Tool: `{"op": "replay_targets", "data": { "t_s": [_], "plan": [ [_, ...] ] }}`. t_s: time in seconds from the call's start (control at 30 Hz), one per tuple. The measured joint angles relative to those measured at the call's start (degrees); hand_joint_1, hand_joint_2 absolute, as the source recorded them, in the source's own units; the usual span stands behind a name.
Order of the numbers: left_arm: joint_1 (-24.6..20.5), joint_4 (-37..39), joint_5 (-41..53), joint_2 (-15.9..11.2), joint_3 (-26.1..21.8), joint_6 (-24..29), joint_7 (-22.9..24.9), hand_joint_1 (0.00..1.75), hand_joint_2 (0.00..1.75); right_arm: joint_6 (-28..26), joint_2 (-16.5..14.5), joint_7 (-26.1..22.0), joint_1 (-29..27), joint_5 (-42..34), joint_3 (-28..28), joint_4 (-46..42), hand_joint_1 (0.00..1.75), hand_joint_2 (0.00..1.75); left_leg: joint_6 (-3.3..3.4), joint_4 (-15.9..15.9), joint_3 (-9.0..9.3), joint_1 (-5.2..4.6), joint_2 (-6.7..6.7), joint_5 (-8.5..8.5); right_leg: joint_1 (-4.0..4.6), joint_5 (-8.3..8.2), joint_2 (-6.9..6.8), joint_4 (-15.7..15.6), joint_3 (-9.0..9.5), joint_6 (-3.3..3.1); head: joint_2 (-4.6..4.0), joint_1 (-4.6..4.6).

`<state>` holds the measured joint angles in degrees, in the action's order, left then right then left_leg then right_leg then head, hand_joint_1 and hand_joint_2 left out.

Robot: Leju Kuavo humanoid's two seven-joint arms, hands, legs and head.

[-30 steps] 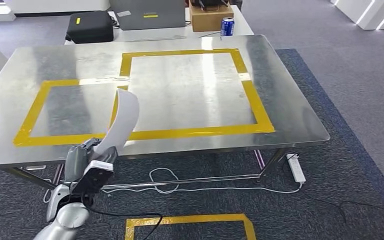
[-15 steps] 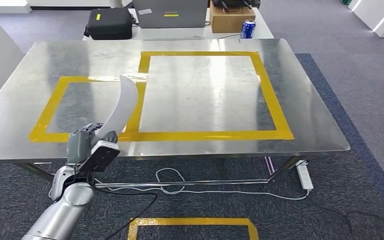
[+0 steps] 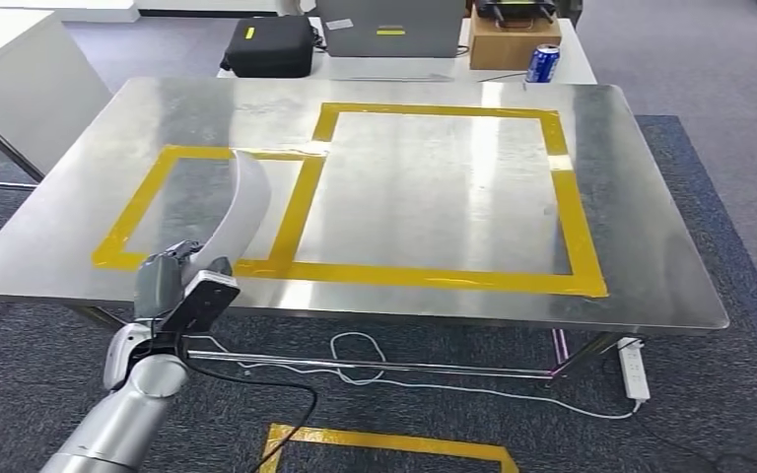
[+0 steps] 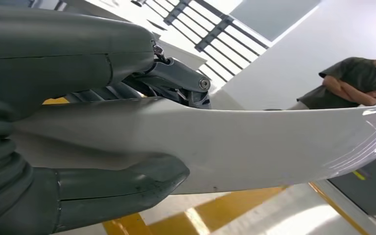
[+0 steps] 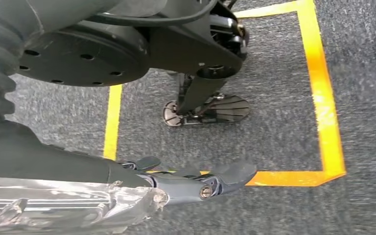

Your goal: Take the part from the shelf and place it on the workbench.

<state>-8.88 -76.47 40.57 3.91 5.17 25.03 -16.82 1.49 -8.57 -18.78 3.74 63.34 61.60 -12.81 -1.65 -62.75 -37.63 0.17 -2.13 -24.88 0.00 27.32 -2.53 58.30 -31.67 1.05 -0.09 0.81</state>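
A long white curved part point(image 3: 240, 210) stands up from my left hand point(image 3: 172, 281), which grips its lower end just in front of the near edge of the steel workbench point(image 3: 434, 187). The part's upper end leans over the left yellow-taped rectangle point(image 3: 148, 202). In the left wrist view the part point(image 4: 254, 142) runs across the picture, with my left hand point(image 4: 78, 161) closed around it, thumb on one side and fingers point(image 4: 176, 81) on the other. My right hand point(image 5: 196, 178) hangs over the carpet with its fingers stretched out and holds nothing.
A black case point(image 3: 271, 46), a grey laptop point(image 3: 391, 27), a cardboard box point(image 3: 513, 39) and a blue can point(image 3: 542, 63) sit on a table behind the workbench. Cables and a power strip point(image 3: 635, 369) lie underneath. A white surface point(image 3: 20, 69) stands far left. A person point(image 4: 357, 83) stands nearby, arms folded.
The whole picture has shifted, so the camera has moved: the workbench now sits further right and lower in view. My left hand still holds the part at the bench's near edge.
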Motion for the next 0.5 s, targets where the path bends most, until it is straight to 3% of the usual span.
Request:
{"op": "replay_targets", "data": {
  "t_s": [0.07,0.1,0.17,0.2,0.23,0.3,0.33,0.37,0.4,0.43,0.5],
  "plan": [
    [-0.46,0.26,0.25,0.01,-0.01,0.01,0.17,1.75,1.75,0.0,0.0,0.0,0.02,0.12,-0.01,0.0,0.0,1.75,0.73,4.65,2.17,-0.55,-2.12,1.24,0.43,0.75,-1.03,-0.02,0.57,0.54,0.0,-0.05],
    [-0.64,0.39,0.37,0.01,-0.01,0.03,0.23,1.75,1.75,0.0,0.0,0.01,0.03,0.14,-0.01,0.0,0.0,1.75,1.03,5.13,2.34,-0.73,-2.11,0.9,0.61,1.01,-1.64,-0.11,0.83,0.81,0.0,-0.11],
    [-0.84,0.7,0.84,-0.05,-0.05,0.09,0.46,1.75,1.75,-0.01,0.0,-0.02,0.07,0.22,-0.02,0.0,0.0,1.75,1.64,5.32,2.44,-0.5,-0.72,0.9,0.6,1.49,-2.58,-0.26,1.4,1.33,0.0,-0.24],
    [-1.04,0.96,1.3,-0.05,-0.06,0.11,0.72,1.75,1.75,0.0,0.0,-0.09,0.1,0.26,-0.03,0.0,0.0,1.75,1.94,5.42,2.57,-0.31,-0.16,0.93,0.53,2.13,-2.01,0.54,1.25,1.65,0.0,-0.34],
    [-1.38,1.35,1.93,0.0,-0.01,0.13,1.05,1.75,1.75,0.07,0.0,-0.18,0.14,0.26,-0.03,0.0,0.0,1.75,2.21,5.52,2.7,-0.07,0.38,0.97,0.42,3.29,-0.94,2.57,0.32,1.97,0.0,-0.5],
    [-2.29,2.59,3.68,0.16,0.3,0.17,1.79,1.75,1.75,0.38,0.0,-0.34,0.16,0.24,-0.04,0.0,0.0,1.75,2.58,5.56,2.81,0.18,1.31,0.85,0.17,6.52,1.6,10.03,-3.66,2.5,0.0,-0.86],
    [-2.76,3.45,4.65,0.24,0.55,0.19,2.02,1.75,1.75,0.62,0.0,-0.36,0.14,0.3,-0.05,0.01,0.0,1.75,2.66,5.56,2.85,0.21,1.75,0.76,0.07,7.71,2.12,13.9,-6.03,2.66,0.0,-0.92],
    [-3.21,4.41,5.65,0.28,0.86,0.23,2.17,1.75,1.75,0.82,0.0,-0.36,0.11,0.42,-0.05,0.01,0.0,1.75,2.69,5.55,2.94,0.23,2.11,0.65,0.01,7.91,2.31,16.28,-7.8,2.76,0.0,-0.93],
    [-3.71,5.42,6.8,0.32,1.26,0.27,2.25,1.75,1.75,0.99,0.0,-0.37,0.09,0.62,-0.07,0.02,0.0,1.75,2.64,5.54,3.09,0.26,2.45,0.53,-0.04,6.93,2.35,16.56,-8.61,2.81,0.0,-0.92],
    [-4.35,6.47,8.14,0.35,1.83,0.3,2.26,1.75,1.75,1.18,0.0,-0.4,0.1,0.88,-0.11,0.02,0.0,1.75,2.5,5.54,3.34,0.33,2.74,0.37,-0.1,4.78,2.35,14.37,-8.2,2.82,0.0,-0.92],
    [-5.83,8.46,11.06,0.43,3.35,0.38,2.29,1.75,1.75,1.46,0.01,-0.49,0.19,1.37,-0.3,0.03,0.0,1.75,2.03,5.51,3.97,0.41,3.17,-0.04,-0.24,-0.15,2.43,6.51,-5.27,2.87,0.0,-0.96]
  ]
}}
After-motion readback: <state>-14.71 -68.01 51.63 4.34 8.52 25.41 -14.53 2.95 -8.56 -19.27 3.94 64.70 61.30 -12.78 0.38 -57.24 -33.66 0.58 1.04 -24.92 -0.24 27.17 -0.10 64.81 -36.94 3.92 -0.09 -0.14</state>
